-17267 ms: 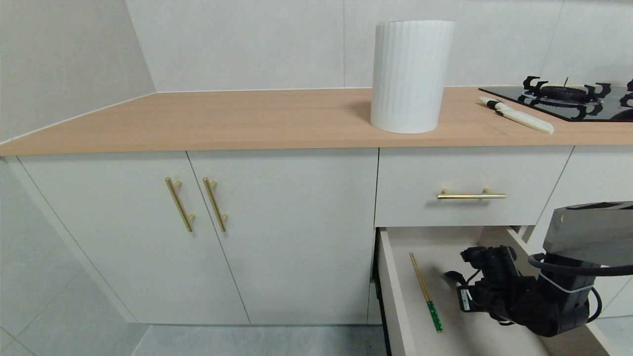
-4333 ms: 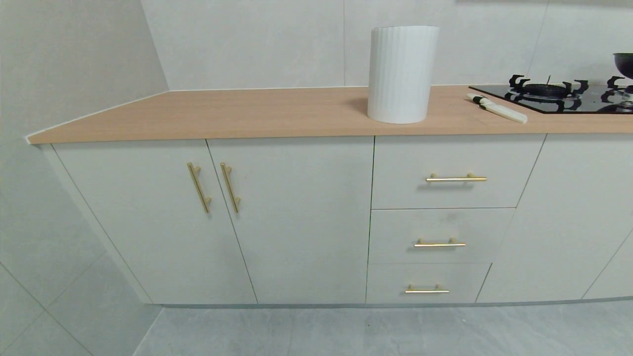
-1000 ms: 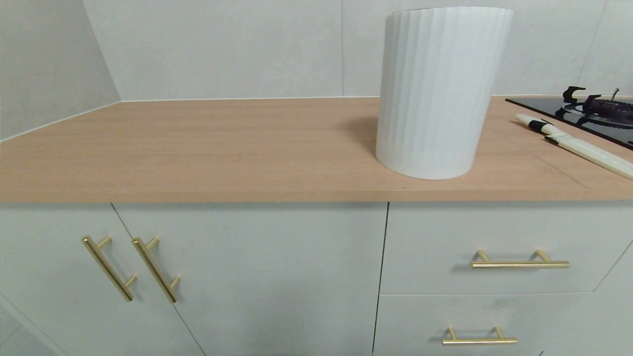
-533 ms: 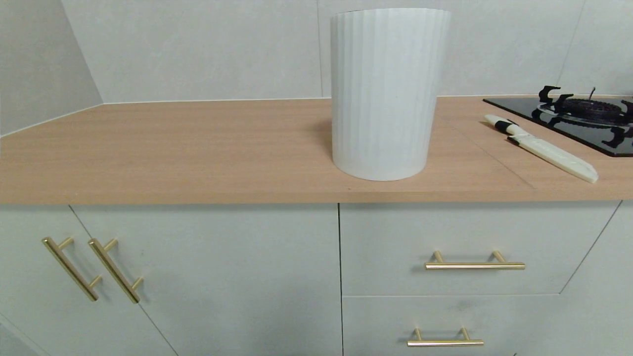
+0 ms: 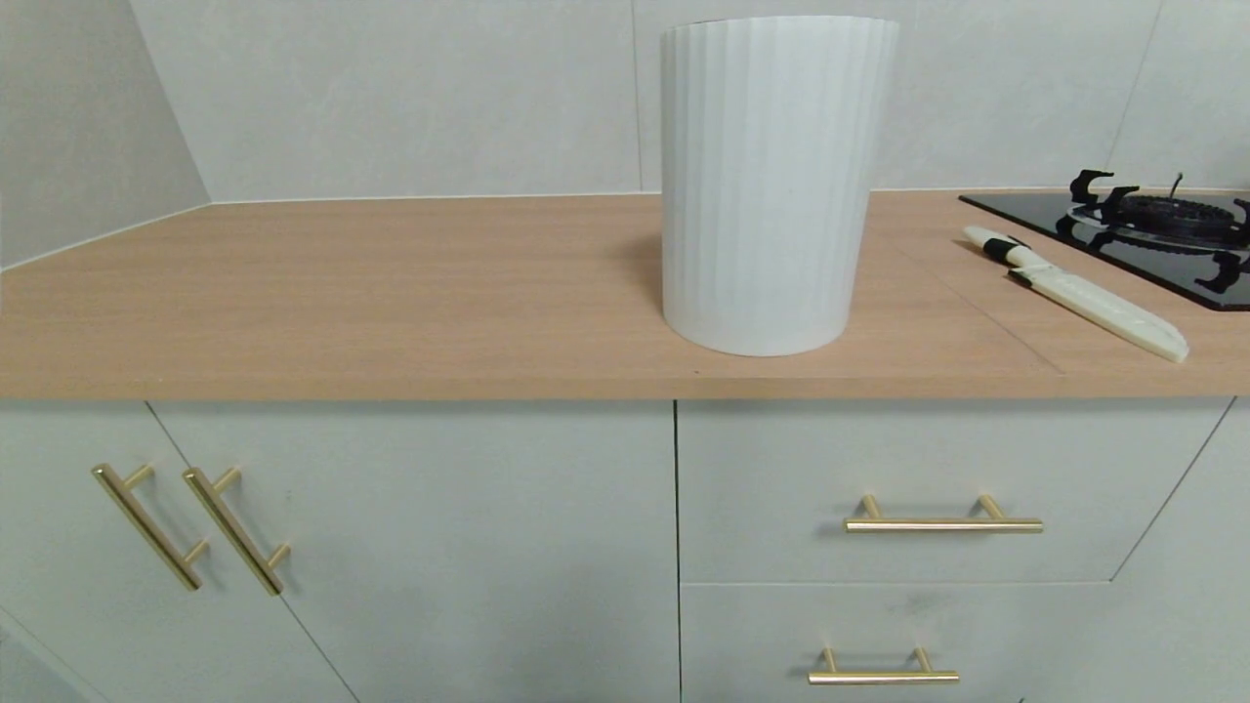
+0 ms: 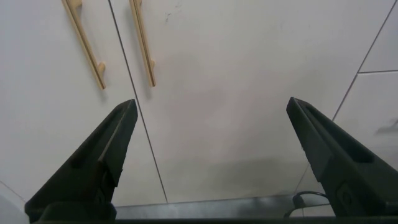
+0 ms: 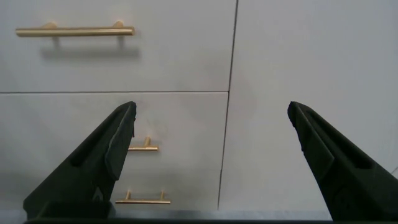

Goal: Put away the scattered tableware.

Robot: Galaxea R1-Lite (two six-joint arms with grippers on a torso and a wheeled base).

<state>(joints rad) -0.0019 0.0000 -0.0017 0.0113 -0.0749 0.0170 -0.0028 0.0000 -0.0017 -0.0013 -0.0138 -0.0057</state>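
Knife (image 5: 1074, 293) lies at right end of countertop (image 5: 391, 293), beside stove (image 5: 1152, 229) | left gripper (image 6: 210, 104) spread wide before cabinet doors (image 6: 205, 62) below | right gripper (image 7: 210, 107) spread before drawers (image 7: 112, 62), well apart from knife.

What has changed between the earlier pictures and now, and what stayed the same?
The second drawer, earlier pulled out with chopsticks inside, is now shut. The right gripper, then in that drawer, has drawn back and faces the drawer fronts, open. The camera has moved too. The white container and the knife stayed on the counter.
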